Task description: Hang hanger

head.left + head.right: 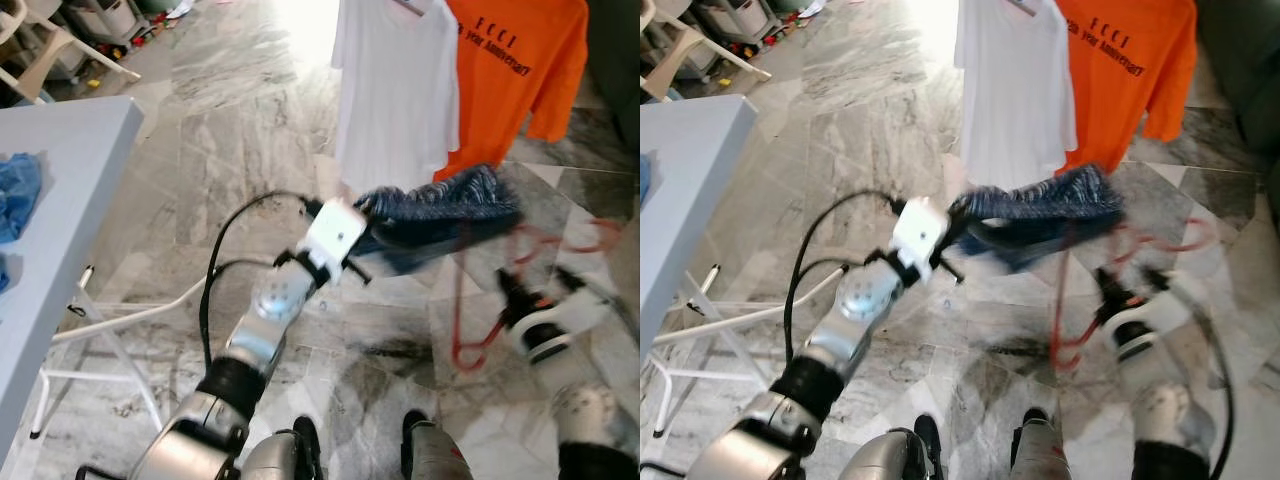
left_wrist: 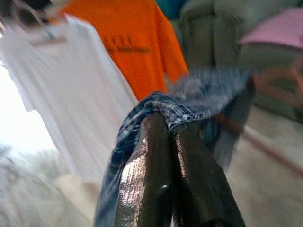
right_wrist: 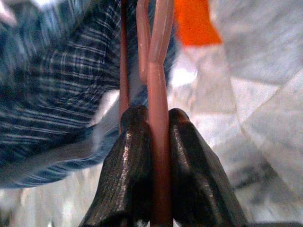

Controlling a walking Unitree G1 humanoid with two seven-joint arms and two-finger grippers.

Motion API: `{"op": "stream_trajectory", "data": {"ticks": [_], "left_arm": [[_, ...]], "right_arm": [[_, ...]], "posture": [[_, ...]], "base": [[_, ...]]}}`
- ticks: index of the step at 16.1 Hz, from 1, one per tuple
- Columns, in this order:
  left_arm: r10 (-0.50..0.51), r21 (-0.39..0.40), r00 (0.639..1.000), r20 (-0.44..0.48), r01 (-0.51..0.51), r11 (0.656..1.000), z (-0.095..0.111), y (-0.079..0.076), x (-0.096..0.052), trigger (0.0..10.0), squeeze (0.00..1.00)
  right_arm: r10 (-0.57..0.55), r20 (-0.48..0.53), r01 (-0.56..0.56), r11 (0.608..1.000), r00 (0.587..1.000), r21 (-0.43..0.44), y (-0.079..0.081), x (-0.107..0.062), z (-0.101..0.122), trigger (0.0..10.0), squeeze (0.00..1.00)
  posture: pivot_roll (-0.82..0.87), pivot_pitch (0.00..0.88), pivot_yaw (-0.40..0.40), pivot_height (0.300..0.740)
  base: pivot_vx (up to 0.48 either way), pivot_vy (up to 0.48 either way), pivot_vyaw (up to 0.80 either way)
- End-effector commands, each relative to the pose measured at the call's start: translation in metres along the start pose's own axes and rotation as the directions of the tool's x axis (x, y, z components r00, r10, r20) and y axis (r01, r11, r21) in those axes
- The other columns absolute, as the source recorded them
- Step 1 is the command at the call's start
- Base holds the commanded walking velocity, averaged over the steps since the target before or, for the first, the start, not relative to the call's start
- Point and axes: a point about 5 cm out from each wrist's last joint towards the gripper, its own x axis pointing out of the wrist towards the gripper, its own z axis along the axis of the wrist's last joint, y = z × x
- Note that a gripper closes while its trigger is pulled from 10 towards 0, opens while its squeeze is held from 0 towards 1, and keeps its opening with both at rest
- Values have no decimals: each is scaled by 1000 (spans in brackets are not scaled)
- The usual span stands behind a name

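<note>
A blue plaid garment (image 1: 440,215) hangs in the air between my two arms, draped over a red hanger (image 1: 470,330). My left gripper (image 2: 171,124) is shut on a fold of the garment (image 2: 163,106); its white wrist (image 1: 335,235) sits just left of the cloth. My right gripper (image 3: 158,113) is shut on the hanger's red rod (image 3: 158,85), low on the right near the hanger's bottom loop. Beyond them hang a white T-shirt (image 1: 395,90) and an orange T-shirt (image 1: 520,70). The picture is motion-blurred.
A light grey table (image 1: 60,170) with blue cloth (image 1: 18,195) stands at the left, on white folding legs (image 1: 110,320). Grey marble floor (image 1: 240,120) stretches ahead. My feet (image 1: 305,440) show at the bottom. Plastic chairs stand far left.
</note>
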Motion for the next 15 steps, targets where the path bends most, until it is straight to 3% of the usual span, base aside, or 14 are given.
{"op": "stream_trajectory", "data": {"ticks": [1, 3, 6, 8, 11, 12, 15], "left_arm": [[-42, -24, 991, -126, 39, 999, -31, -9, -17, 10000, 0], [-77, -39, 986, -151, 72, 997, -39, -17, -24, 10000, 0], [-174, -95, 975, -138, 162, 982, -39, -32, -28, 10000, 0], [-244, -137, 963, -112, 228, 964, -34, -44, -25, 10000, 0], [-315, -137, 942, -115, 299, 944, -31, -52, -24, 10000, 0], [-357, -102, 917, -177, 344, 934, -40, -60, -25, 10000, 0], [-354, -69, 908, -225, 348, 935, -47, -68, -20, 10000, 0]], "right_arm": [[37, 31, -39, 999, 999, 38, 14, 2, 4, 10000, 0], [87, 104, -92, 995, 991, 37, 33, 6, 16, 10000, 0], [14, 259, -35, 997, 966, 75, 34, 13, 44, 10000, 0], [14, 324, -24, 999, 946, 29, 41, 17, 57, 10000, 0], [17, 363, -33, 999, 932, 39, 49, 21, 65, 10000, 0], [73, 344, -92, 995, 936, 42, 64, 27, 65, 10000, 0], [174, 292, -195, 980, 940, 45, 90, 28, 58, 10000, 0]], "posture": [[-167, 267, 146, 740], [-176, 271, 143, 740], [-179, 274, 134, 740], [-180, 279, 124, 740], [-179, 279, 121, 740], [-179, 279, 121, 740], [-185, 283, 118, 740]], "base": [[0, 0, 0], [0, 0, 0], [0, 0, 0], [0, 0, 0], [0, 0, 0], [0, 0, 0], [0, 0, 0]]}}
